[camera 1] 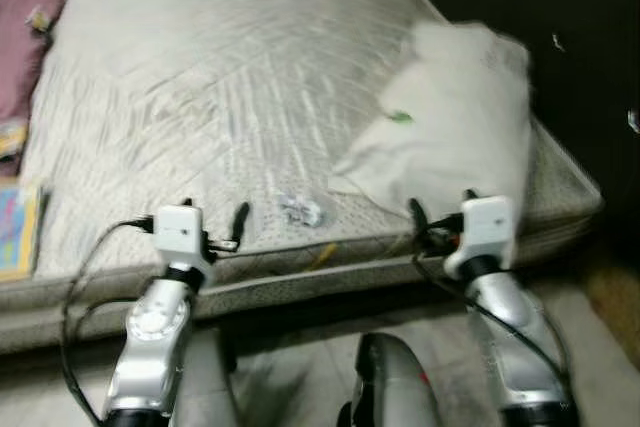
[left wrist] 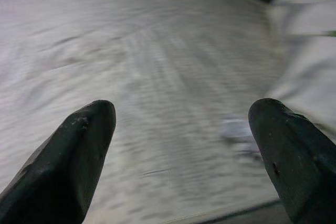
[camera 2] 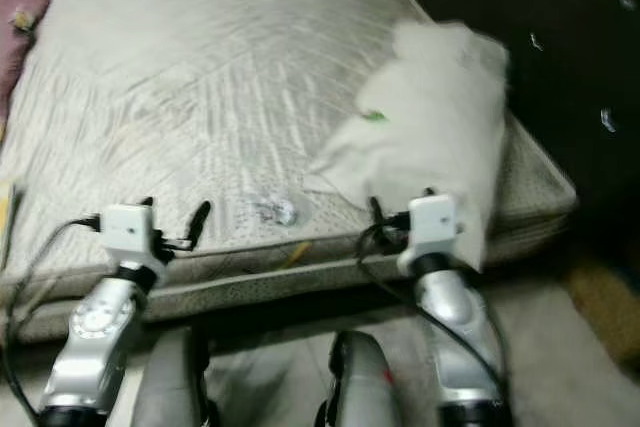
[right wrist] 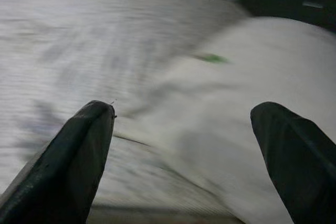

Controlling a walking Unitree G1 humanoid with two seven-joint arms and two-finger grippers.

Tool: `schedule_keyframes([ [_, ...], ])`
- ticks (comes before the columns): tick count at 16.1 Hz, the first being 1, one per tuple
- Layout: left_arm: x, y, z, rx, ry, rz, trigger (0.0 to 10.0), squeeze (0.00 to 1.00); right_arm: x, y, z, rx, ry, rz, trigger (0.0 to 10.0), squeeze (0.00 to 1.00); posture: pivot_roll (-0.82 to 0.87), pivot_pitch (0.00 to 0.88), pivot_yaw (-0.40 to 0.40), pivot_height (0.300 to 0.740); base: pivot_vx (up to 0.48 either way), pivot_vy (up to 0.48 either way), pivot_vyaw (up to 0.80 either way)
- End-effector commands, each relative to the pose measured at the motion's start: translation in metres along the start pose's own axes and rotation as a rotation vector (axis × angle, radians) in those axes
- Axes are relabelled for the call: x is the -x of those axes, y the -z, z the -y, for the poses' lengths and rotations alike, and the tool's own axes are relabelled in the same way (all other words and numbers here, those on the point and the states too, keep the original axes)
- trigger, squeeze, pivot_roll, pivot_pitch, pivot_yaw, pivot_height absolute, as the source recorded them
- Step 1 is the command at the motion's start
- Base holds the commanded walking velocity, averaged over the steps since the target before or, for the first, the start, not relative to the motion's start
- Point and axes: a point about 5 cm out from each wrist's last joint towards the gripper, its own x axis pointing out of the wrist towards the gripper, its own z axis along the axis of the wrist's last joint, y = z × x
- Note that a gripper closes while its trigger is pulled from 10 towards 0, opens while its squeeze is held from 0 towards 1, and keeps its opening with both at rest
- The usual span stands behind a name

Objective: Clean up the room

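A big bare mattress (camera 1: pixel 230 87) lies in front of the robot, and the pictures are a bit blurry. A white pillow (camera 1: pixel 455 117) sits on the mattress by its right edge, near the front right corner. Its long side runs from the front edge toward the far end, leaning a little to the right, and a flat corner of it sticks out to the left. There is a tiny green mark (camera 1: pixel 400 117) on it. A small crumpled bit of paper (camera 1: pixel 301 210) lies near the front edge of the mattress, about in the middle, between the two arms. A thin yellowish strip is part of the mattress's front side. The left gripper (camera 1: pixel 212 222) is held over the front edge, left of the crumpled paper, with its two black fingers (left wrist: pixel 68 166) spread wide and nothing between them. The right gripper (camera 1: pixel 440 212) is held at the front end of the pillow, also wide open and holding nothing. At the far left corner of the mattress is a dark pink cloth (camera 1: pixel 25 27), and a colourful book (camera 1: pixel 18 232) lies by the left edge
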Motion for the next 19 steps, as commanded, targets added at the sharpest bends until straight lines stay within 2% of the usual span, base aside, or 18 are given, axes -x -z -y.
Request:
schedule_keyframes([
  [1,0.0017,-0.0001,-0.0050,-0.003,-0.015,-0.004,10.0,0.00,-0.0018,-0.0044,-0.0023,0.008,-0.017,0.018,10.0,0.00,-0.01,0.091,-0.066,0.594,0.270,0.000,0.79],
  [12,0.0011,0.0019,-0.0048,-0.004,-0.021,-0.019,10.0,0.00,-0.0035,-0.0024,-0.0045,0.014,-0.046,0.013,10.0,0.00,-0.01,0.086,-0.067,0.594,0.025,0.000,0.76],
  [19,0.0006,0.0007,-0.0041,0.005,-0.005,-0.014,10.0,0.00,-0.0046,-0.0024,-0.0025,0.020,-0.023,0.007,10.0,0.00,-0.01,0.102,-0.069,0.594,0.241,0.000,0.00],
])
